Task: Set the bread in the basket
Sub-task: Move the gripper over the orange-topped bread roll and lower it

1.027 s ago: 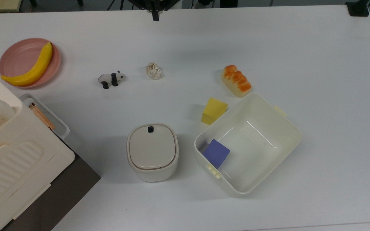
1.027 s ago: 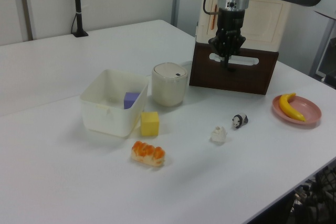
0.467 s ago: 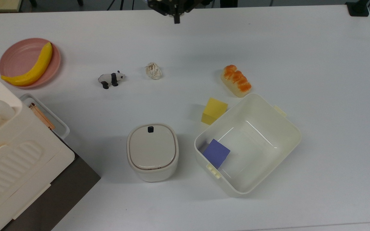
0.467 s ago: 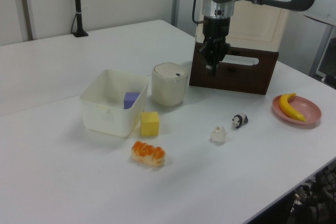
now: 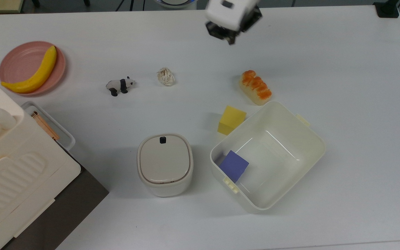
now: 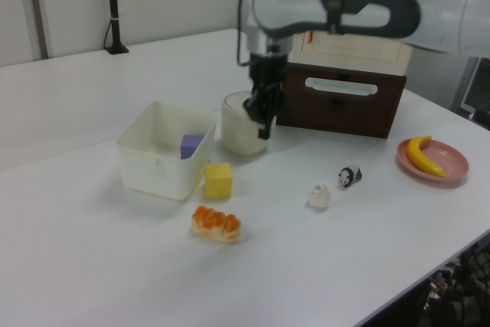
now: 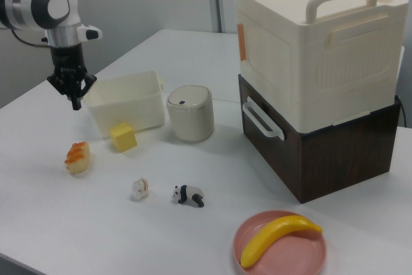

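Gripper (image 5: 230, 39), finger spacing indiscernible, above worktop (image 5: 342, 69); bread (image 5: 255, 87) beyond it, yellow block (image 5: 231, 120) beside basket (image 5: 311, 133).

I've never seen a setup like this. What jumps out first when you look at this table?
Probably the big white robot arm with its black pincer hanging in the air above the white table. Below it lies the bread, a glossy orange-topped toy loaf just outside the basket, a cream tub with a purple block inside. Farther off, a yellow banana rests on a pink plate.
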You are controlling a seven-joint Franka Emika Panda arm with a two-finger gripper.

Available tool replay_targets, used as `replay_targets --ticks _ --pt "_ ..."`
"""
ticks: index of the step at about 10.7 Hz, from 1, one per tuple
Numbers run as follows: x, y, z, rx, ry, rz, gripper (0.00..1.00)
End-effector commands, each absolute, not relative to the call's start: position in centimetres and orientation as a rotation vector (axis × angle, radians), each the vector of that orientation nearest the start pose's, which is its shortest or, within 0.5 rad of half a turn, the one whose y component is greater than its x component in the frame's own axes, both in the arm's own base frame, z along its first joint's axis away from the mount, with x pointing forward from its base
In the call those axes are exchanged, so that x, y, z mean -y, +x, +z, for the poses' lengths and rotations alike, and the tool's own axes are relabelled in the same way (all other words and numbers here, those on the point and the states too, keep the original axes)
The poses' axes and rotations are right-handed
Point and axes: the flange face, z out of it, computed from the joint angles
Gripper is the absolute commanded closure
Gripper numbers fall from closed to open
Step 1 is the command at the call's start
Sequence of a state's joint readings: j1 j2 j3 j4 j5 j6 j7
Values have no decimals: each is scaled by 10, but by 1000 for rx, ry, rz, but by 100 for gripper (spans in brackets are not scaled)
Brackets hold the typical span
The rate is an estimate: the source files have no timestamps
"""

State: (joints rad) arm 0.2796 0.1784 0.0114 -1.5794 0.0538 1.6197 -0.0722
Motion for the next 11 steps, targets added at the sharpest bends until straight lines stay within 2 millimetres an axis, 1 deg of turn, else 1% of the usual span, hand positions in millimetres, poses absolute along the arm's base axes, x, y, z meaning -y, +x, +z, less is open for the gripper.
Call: replay_targets --ticks 1,2,3,5,6,7,8,10,11 --pt "-221 578 489 662 -3024 207 100" --pt "-233 579 474 684 -3026 226 100" --pt "-240 583 461 691 -3029 222 100" --pt "-244 592 435 671 -3060 222 100" --pt "-245 593 426 676 -3064 243 100" --pt "-243 596 418 673 -3068 247 87" --pt "-243 597 416 673 -3072 225 1" --pt "-247 595 412 723 -3105 226 0" --pt "-261 585 401 782 -3111 250 0"
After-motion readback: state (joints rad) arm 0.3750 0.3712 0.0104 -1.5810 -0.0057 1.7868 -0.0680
